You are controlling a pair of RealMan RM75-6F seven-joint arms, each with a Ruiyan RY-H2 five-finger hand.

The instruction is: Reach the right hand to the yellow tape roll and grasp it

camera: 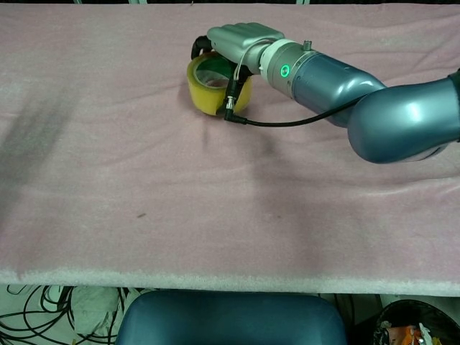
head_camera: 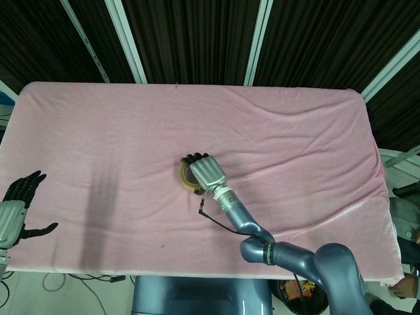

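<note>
The yellow tape roll (camera: pixel 205 92), a short ring with a green inner core, lies flat near the middle of the wrinkled pink cloth (head_camera: pixel 295 144). The right hand (camera: pixel 241 39), silver-backed with black fingers, covers its top; whether the fingers actually grip it cannot be told. The left hand (head_camera: pixel 16 213) hangs with fingers spread, holding nothing, at the table's near-left edge.

Looks like a robot test lab: table under a pink cloth (head_camera: pixel 131 131), dark ribbed wall panels (head_camera: pixel 190 39) behind, loose cables (camera: pixel 43 305) on the floor below.
</note>
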